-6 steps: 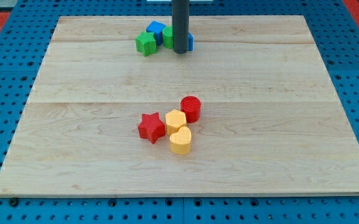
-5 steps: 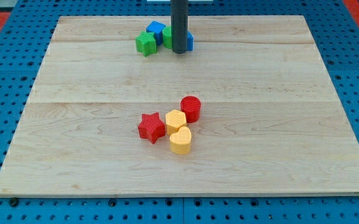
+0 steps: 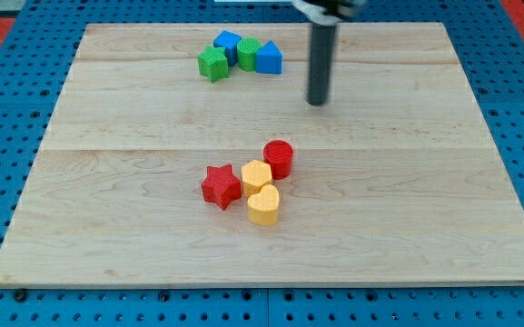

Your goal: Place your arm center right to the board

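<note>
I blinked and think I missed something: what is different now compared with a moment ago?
My tip slid from in front of the blue and green blocks toward the view's right and bottom, onto bare board. That uncovered the blue block it had hidden. No block moved; nothing was pushed.

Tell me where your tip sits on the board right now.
My tip rests on bare wood in the board's upper half, just right of centre, below and to the view's right of the blue block, touching no block.
</note>
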